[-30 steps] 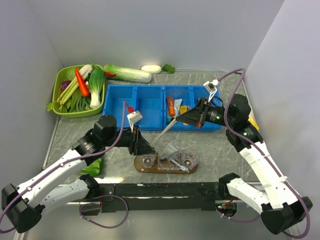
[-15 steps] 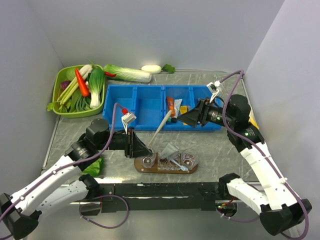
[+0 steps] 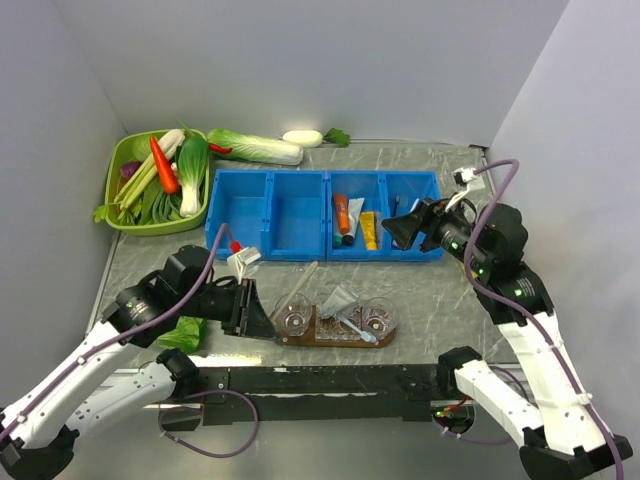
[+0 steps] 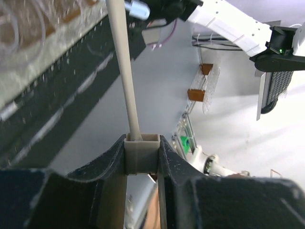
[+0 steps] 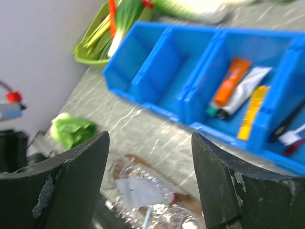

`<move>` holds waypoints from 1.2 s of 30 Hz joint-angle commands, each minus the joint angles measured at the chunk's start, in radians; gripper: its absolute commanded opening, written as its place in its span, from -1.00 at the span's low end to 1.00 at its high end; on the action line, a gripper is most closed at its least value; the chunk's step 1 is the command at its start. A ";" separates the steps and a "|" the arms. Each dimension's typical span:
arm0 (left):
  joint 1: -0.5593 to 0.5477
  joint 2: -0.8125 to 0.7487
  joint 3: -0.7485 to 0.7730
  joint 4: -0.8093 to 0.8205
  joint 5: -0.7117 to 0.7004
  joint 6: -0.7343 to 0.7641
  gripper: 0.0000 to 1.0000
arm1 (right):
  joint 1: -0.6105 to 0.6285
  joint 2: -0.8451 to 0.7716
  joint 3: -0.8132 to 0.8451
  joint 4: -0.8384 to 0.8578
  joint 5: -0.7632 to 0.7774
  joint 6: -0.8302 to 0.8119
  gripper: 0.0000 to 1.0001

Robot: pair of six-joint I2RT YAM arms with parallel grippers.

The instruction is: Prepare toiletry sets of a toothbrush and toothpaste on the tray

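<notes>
My left gripper [image 3: 268, 321] is shut on the square end of a beige toothbrush [image 3: 303, 279], just left of the tray. In the left wrist view the toothbrush [image 4: 122, 67] rises straight out from between the jaws. The brown wooden tray [image 3: 300, 340] carries clear cups, a white toothpaste [image 3: 340, 298] and a blue-handled toothbrush [image 3: 357, 327]. My right gripper [image 3: 390, 228] hangs open and holds nothing, above the right blue bin. Its wrist view looks down on the toothpaste [image 5: 143, 191] on the tray. A silvery toothpaste [image 5: 245, 90] lies in the bin.
Blue bins [image 3: 280, 185] stand behind the tray; one holds an orange tube [image 3: 342, 212] and a yellow tube [image 3: 368, 230]. A green basket [image 3: 122, 165] of vegetables sits at the back left. A green leaf [image 3: 185, 333] lies under my left arm.
My right gripper opened, let go of the toothbrush and drew back to the right. My left gripper kept the toothbrush and moved towards the near left.
</notes>
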 commanded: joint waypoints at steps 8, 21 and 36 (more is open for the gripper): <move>-0.001 0.083 0.152 -0.402 0.086 0.027 -0.98 | -0.006 -0.055 0.041 -0.023 0.109 -0.065 0.57; -0.003 0.173 0.191 -0.523 0.166 0.111 -0.98 | -0.004 -0.075 0.035 -0.043 0.147 -0.089 0.57; -0.076 0.294 0.185 -0.414 0.178 0.105 -0.98 | -0.006 -0.101 0.024 -0.070 0.169 -0.117 0.58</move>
